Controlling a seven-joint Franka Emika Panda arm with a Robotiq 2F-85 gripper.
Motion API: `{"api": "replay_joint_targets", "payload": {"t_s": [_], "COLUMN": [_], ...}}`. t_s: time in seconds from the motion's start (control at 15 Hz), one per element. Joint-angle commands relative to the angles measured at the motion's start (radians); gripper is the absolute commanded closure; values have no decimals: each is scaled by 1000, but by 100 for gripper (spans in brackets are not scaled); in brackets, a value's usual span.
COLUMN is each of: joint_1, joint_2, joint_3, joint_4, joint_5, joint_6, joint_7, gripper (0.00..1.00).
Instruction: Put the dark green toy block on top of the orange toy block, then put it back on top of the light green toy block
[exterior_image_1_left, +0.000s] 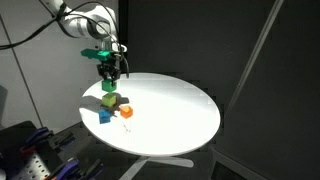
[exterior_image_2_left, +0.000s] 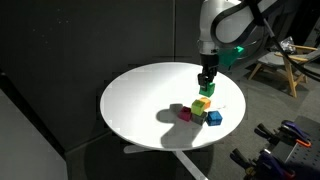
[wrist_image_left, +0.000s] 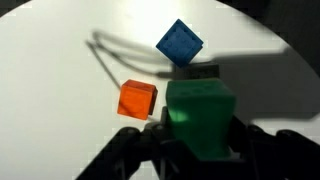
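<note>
The gripper (exterior_image_1_left: 110, 74) is clamped on the dark green toy block (wrist_image_left: 200, 112), which sits directly over the light green toy block (exterior_image_1_left: 111, 101), lifted clear of it. In the wrist view the orange toy block (wrist_image_left: 137, 99) lies just left on the white table (exterior_image_1_left: 180, 110), with the blue block (wrist_image_left: 180, 42) beyond.

A round white table (exterior_image_1_left: 175, 115) stands before a dark curtain backdrop (exterior_image_2_left: 60, 40) in both exterior views. A small blue cube-shaped toy block (exterior_image_1_left: 104, 116) lies flat on the tabletop near its edge. In the wrist view the block shows turned corner-on. A pale wooden frame (exterior_image_2_left: 290, 65) stands beyond the table.
</note>
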Motion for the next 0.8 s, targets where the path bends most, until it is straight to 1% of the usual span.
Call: {"api": "replay_joint_targets", "payload": {"t_s": [0.0,0.33,0.73], "joint_1": [-14,-40,-66], "joint_2": [-45,-33,7], "joint_3": [-19,-54,-79], "joint_4": [-3,13,27], "joint_5": [-24,-32,-17], "joint_6": [-38,-41,-5], "joint_7": [69,151,178], "gripper": [74,74,74]}}
